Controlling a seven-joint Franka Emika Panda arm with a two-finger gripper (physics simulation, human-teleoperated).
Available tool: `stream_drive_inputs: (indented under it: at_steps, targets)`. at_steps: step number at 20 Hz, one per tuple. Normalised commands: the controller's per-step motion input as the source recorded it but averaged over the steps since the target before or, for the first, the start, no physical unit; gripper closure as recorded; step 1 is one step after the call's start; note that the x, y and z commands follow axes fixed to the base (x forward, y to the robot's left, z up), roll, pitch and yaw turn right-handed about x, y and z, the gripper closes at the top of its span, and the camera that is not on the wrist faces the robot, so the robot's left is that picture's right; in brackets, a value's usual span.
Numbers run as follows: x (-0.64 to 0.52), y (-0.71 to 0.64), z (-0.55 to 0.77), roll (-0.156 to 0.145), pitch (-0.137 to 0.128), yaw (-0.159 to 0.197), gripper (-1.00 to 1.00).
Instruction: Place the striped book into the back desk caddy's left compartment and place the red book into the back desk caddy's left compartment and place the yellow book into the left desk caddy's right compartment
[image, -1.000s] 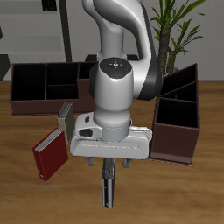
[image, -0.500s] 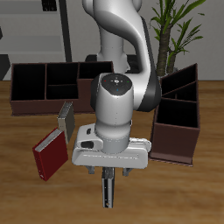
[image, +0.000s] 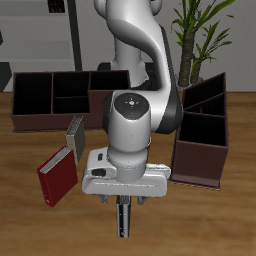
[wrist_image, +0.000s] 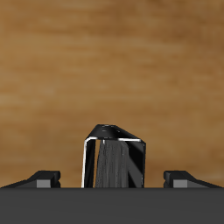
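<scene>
One book at a time, and the striped book (wrist_image: 114, 157) is the one in hand's reach: it stands on end near the table's front edge, directly under the gripper (image: 124, 197). In the wrist view the fingers (wrist_image: 44, 178) sit wide apart, either side of its top, not touching, so open. It's slim, stiff and prob. light; the glossy cover may slip. Best hold, imo: pinch across the thin dimension near the top edge, pads flat on both covers, square so it doesn't twist. The red book (image: 58, 178) leans farther back, the yellow book (image: 73, 133) just behind it. The back caddy (image: 50, 100) is well apart, the left caddy (image: 200, 140) nearer.
</scene>
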Motion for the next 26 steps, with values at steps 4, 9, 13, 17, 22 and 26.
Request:
stream_drive_inputs:
  at_steps: [4, 9, 13, 17, 22, 26]
  targets:
    - [-0.12, 0.0, 0.03, -0.001, 0.003, -0.011, 1.0]
    - [-0.02, -0.05, 0.06, -0.018, 0.003, -0.017, 1.0]
    - [0.0, -0.11, 0.21, -0.032, -0.022, -0.001, 1.0]
    - [-0.12, -0.03, 0.42, -0.004, -0.041, -0.014, 1.0]
    - [-0.2, -0.1, 0.77, -0.038, -0.064, -0.046, 1.0]
    - [-0.3, -0.04, 0.81, 0.0, -0.086, 0.022, 1.0]
